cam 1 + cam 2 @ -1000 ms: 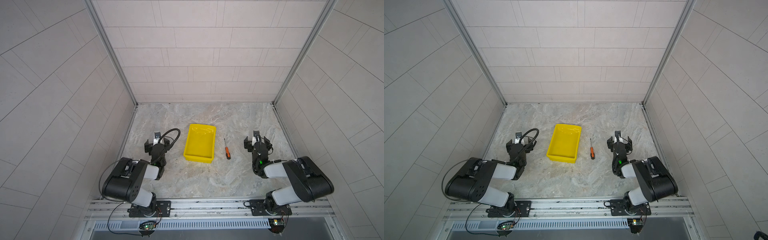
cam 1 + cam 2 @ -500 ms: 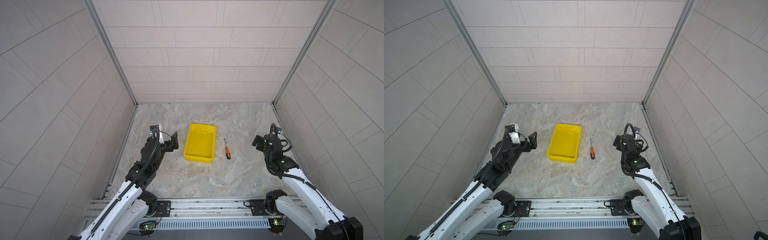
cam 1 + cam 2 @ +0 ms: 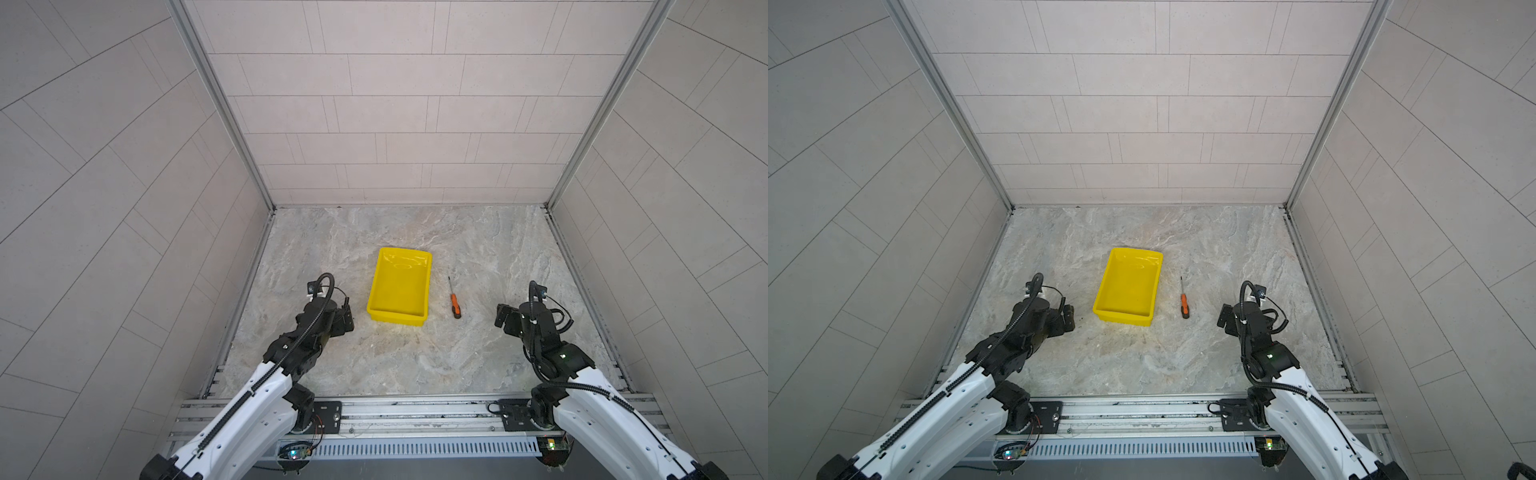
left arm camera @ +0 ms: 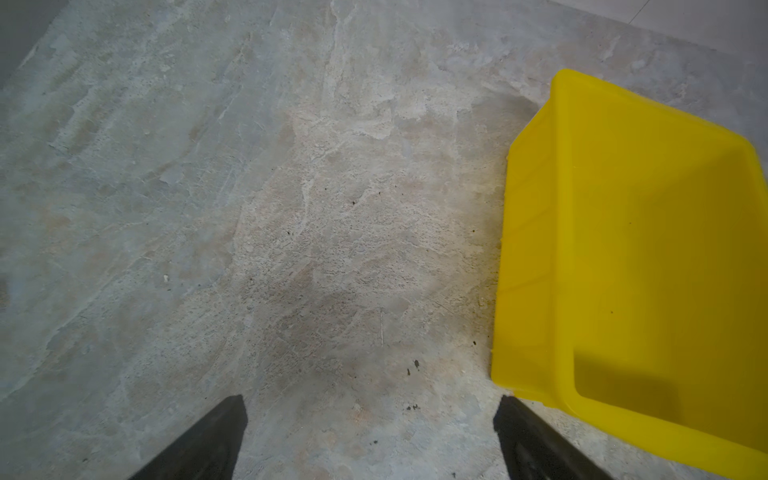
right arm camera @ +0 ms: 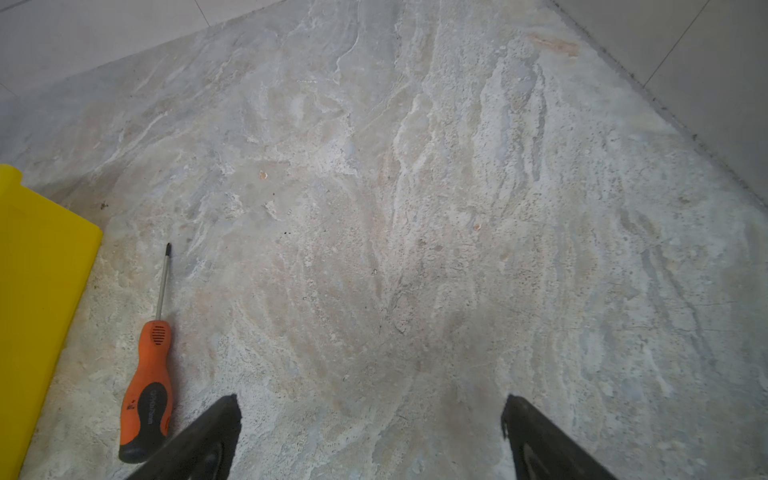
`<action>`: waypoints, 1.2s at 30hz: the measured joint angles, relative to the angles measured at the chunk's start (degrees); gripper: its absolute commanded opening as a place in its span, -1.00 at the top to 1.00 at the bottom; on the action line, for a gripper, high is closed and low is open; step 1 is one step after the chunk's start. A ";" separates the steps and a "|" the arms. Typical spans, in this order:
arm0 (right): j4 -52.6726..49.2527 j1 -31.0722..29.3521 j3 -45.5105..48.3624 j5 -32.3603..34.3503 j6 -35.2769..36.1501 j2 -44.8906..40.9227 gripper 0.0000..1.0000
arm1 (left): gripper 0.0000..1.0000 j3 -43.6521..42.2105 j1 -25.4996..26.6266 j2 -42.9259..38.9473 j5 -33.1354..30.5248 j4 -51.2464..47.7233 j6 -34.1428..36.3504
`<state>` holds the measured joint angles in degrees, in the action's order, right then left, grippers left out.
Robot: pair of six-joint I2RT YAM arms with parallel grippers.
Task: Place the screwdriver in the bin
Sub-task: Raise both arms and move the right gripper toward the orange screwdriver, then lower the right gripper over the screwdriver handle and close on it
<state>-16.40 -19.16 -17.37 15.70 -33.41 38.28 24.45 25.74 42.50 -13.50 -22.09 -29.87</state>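
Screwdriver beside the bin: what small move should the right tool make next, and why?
I would shift the right tool sideways toward the bin until it is over the screwdriver handle. The tool is open and empty; the screwdriver lies flat between it and the bin.

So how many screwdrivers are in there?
1. The orange-handled screwdriver lies flat on the tabletop, just right of the yellow bin in both top views, apart from it. The bin holds nothing; none seems hidden.

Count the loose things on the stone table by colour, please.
Yellow: 1, the shallow rectangular yellow plastic bin
Orange: 1, the slim orange-handled screwdriver with a thin dark metal shaft
Total: 2
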 measured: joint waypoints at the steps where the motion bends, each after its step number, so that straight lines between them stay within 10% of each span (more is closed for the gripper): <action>1: 0.20 -1.11 -0.17 0.70 0.13 0.94 -0.96 | -1.00 0.50 0.00 0.81 -0.52 -0.68 -0.24; 15: 0.83 -10.12 -16.13 -5.18 2.99 23.80 -0.96 | -1.00 2.21 -0.22 -2.97 -11.91 -6.21 -6.27; 22: -4.72 -10.38 -30.58 -15.74 1.70 41.51 -0.26 | -1.00 2.21 -0.22 1.53 -13.75 -6.91 -6.60; 36: -11.67 -10.86 -36.70 -19.08 2.69 54.47 -0.01 | -1.00 2.10 -0.22 -0.98 -13.09 -6.60 -6.14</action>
<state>-28.08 -30.02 -54.06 -3.38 -30.72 92.75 26.55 25.52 41.52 -26.59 -28.69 -36.01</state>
